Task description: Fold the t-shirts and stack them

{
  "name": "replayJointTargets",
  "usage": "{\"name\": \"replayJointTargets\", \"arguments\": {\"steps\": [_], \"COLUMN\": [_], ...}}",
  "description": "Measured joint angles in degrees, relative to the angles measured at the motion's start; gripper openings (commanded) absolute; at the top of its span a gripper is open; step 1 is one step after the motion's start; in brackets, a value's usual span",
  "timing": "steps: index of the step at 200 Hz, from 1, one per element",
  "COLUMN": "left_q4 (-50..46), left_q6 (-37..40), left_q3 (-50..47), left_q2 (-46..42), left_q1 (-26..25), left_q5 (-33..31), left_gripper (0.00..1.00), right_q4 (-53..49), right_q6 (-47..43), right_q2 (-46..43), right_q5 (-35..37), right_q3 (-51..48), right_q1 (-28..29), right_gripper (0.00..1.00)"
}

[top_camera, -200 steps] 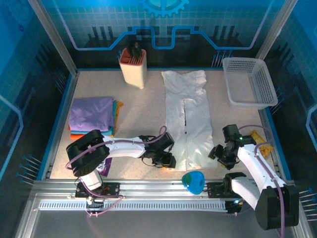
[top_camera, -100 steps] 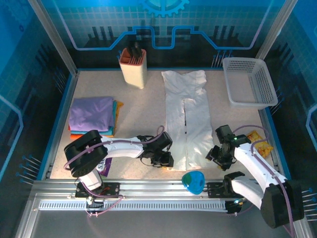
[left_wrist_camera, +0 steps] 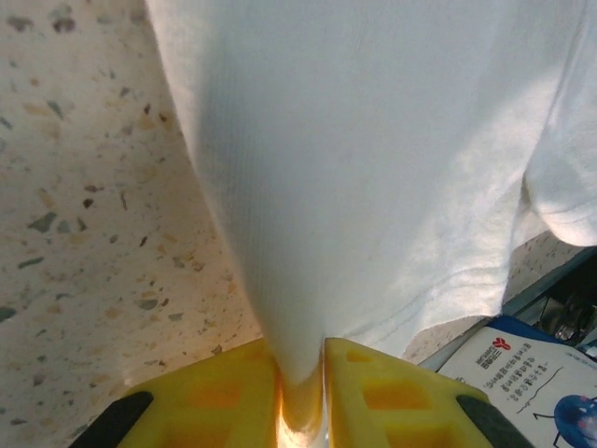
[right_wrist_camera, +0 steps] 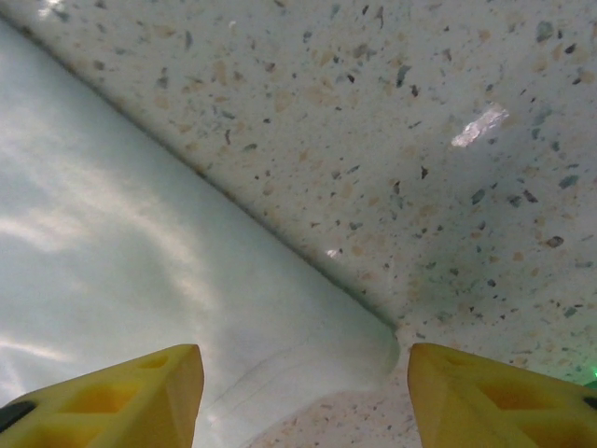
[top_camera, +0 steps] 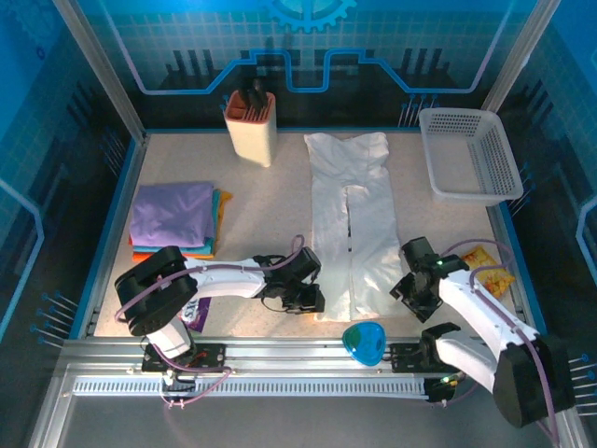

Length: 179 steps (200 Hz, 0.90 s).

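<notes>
Speckled tabletop [top_camera: 270, 215], and the white t-shirt [top_camera: 353, 224] lies long down its middle. Left gripper [left_wrist_camera: 300, 364] is closing on the near hem with yellow fingers [left_wrist_camera: 233, 392]; right gripper [right_wrist_camera: 303, 373] hangs wide apart over the shirt's other near corner, holding nothing.

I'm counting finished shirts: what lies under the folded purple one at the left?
Beneath the purple shirt, orange edges and a teal edge stick out. The purple shirt covers the rest, so how many garments lie below cannot be told.
</notes>
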Motion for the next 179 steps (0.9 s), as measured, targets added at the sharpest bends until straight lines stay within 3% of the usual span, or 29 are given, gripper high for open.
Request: {"name": "replayJointTargets", "arguments": {"steps": [30, 70, 87, 117, 179], "left_q4": [1.07, 1.9, 2.38, 2.82, -0.48], "left_q6": [-0.44, -0.57, -0.96, -1.75, -1.7], "left_q3": [0.0, 0.0, 0.0, 0.02, 3.76], "left_q2": [0.66, 1.36, 1.36, 1.36, 1.27], "left_q1": [0.26, 0.39, 0.39, 0.39, 1.95], "left_q5": [-0.02, 0.0, 0.02, 0.15, 0.13], "left_gripper": [0.17, 0.1, 0.06, 0.0, 0.0], "right_q4": [1.99, 3.72, 4.33, 5.09, 3.23], "right_q6": [-1.33, -3.13, -3.17, -3.67, -6.08], "right_q2": [4.37, 8.81, 8.66, 5.46, 2.91], "right_q5": [-0.04, -0.63, -0.9, -1.16, -1.33], "right_q3": [0.39, 1.55, 1.62, 1.36, 4.04], "right_q1": [0.0, 0.02, 0.02, 0.02, 0.0], "right_gripper": [0.54, 0.4, 0.31, 0.07, 0.04]}}
